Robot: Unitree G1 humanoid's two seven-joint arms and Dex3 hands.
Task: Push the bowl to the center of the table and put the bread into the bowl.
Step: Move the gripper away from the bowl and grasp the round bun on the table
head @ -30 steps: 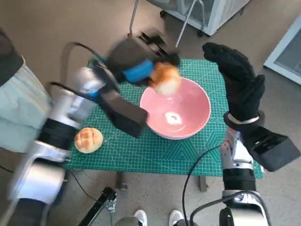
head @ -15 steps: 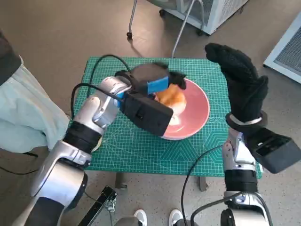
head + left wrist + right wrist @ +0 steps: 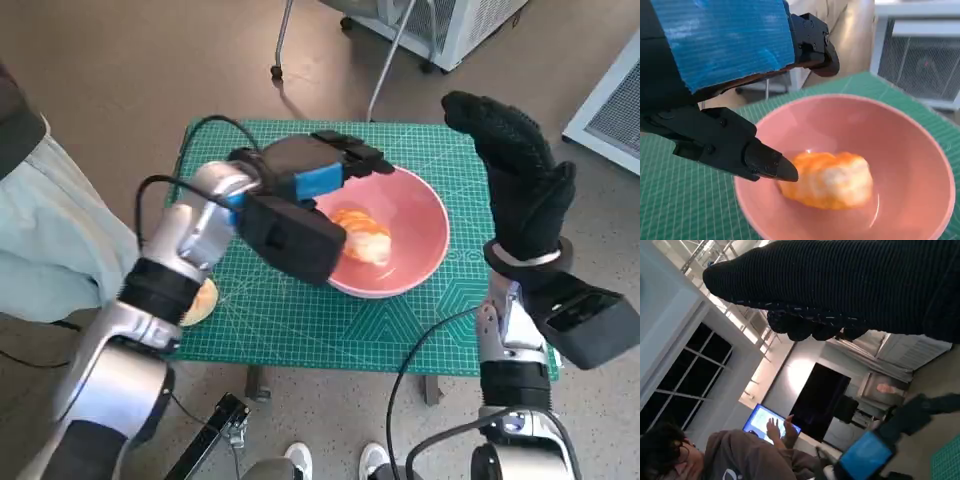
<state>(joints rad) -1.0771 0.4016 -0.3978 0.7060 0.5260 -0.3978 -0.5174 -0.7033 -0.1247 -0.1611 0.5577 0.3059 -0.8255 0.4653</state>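
Note:
A pink bowl [image 3: 428, 222] stands on the green mat [image 3: 300, 330] near the table's middle. One orange-brown bread roll [image 3: 361, 233] lies inside it, free of any hand. My left hand [image 3: 322, 172] hovers over the bowl's left rim, fingers apart and holding nothing. In the left wrist view the roll [image 3: 828, 180] rests on the bowl [image 3: 910, 150] floor, just beyond a black fingertip [image 3: 771, 165]. A second roll [image 3: 201, 299] lies at the mat's left edge, mostly hidden by my left forearm. My right hand [image 3: 517, 180] is raised right of the bowl, empty.
A person's pale trouser leg [image 3: 45, 250] is close to the table's left side. Chair legs [image 3: 385, 60] and white cabinets [image 3: 460, 25] stand beyond the far edge. In the right wrist view a person [image 3: 735, 460] sits nearby, and my glove [image 3: 840, 285] spans the top.
My left hand carried the roll over the bowl, lowered it and let go. The roll now lies in the bowl, and the hand has drawn back slightly to the left. The right hand stayed raised.

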